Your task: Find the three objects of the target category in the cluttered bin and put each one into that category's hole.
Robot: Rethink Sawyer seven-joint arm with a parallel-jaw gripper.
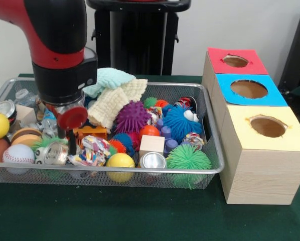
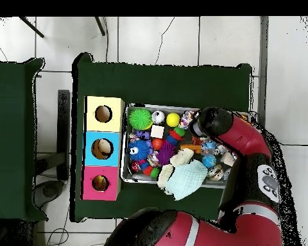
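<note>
The silver wire-mesh bin (image 1: 140, 171) sits on the green table and is full of clutter. It holds a purple spiky ball (image 1: 132, 116), a blue fuzzy ball with eyes (image 1: 180, 123), a green spiky ball (image 1: 188, 159), a yellow ball (image 1: 120, 160), a baseball (image 1: 18, 153), a wooden cube (image 1: 152, 144), small cans (image 1: 153, 161) and folded cloths (image 1: 115, 93). My gripper (image 1: 70, 139) reaches down into the left part of the bin, among a can and a knotted rope toy (image 1: 96, 149). In the overhead view the arm's wrist (image 2: 212, 122) hides the gripper over the bin (image 2: 128, 173).
Three wooden boxes with a round hole stand in a row beside the bin: red top (image 1: 235, 61), blue top (image 1: 250, 89), yellow top (image 1: 268, 126). Overhead they lie left of the bin (image 2: 102, 148). The pedestal (image 1: 137, 35) stands behind. The green cloth (image 1: 115, 216) covers the table.
</note>
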